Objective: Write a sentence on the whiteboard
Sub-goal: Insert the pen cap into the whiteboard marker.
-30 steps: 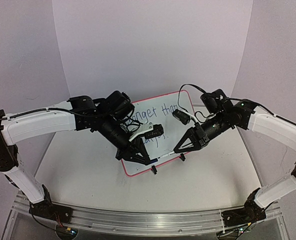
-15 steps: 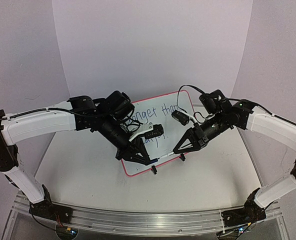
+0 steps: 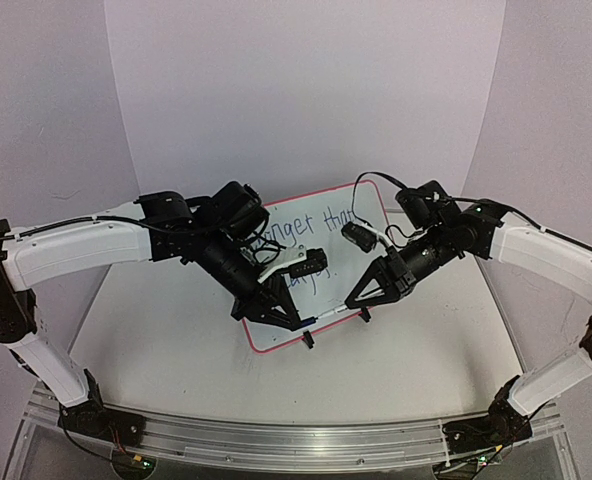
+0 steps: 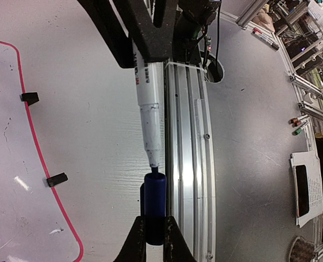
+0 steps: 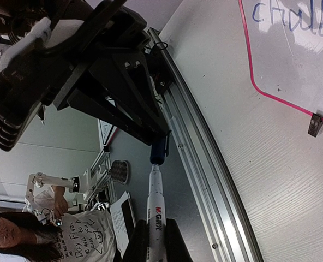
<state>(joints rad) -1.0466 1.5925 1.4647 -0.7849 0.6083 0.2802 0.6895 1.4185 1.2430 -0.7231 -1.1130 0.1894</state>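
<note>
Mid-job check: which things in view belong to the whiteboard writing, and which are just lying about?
In the job: whiteboard; sentence; marker, held by the right gripper; blue cap, held by the left gripper.

Lying about: loose pens; paper sheet, both beyond the table.

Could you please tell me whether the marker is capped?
Not capped: the marker tip meets the mouth of the blue cap, but its tapered nose is exposed.

A pale table (image 3: 176, 330) with an aluminium rail (image 3: 296, 433) at its near edge, lilac backdrop (image 3: 296, 90) behind.
</note>
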